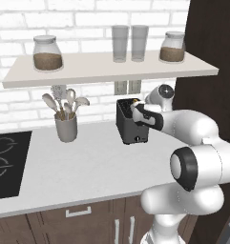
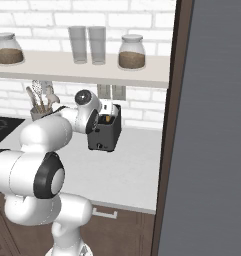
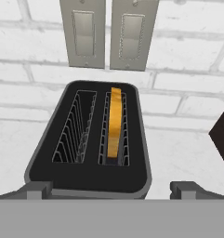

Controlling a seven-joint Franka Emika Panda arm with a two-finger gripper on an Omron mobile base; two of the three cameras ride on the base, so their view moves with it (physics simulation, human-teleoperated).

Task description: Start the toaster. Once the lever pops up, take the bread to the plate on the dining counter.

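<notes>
- Toaster (image 3: 88, 139) first: we see it from above in the hand view, a dark box in the middle of the frame, standing on the pale worktop (image 1: 88, 167) against the white brick wall, right of centre in the left base view.
- Bread (image 3: 114, 122) stands on edge in the right-hand slot (the left slot holds nothing but its wire guides), so nothing has gone to the plate yet.
- Our hand (image 3: 111, 189) hangs just above the toaster's near edge, its two dark tips spread as wide as they go at the bottom corners of the frame, holding nothing and touching nothing we can make out.
- Judging the step: we take this as the opening one, starting the toaster, with the carry to the dining counter to come afterwards.
- Next move, as we judge it: find the lever (we cannot see it from here) and press it down with the hand, keeping clear of the slots.
- Writing: none legible; the two wall plates (image 3: 108, 33) at the top are blank.
</notes>
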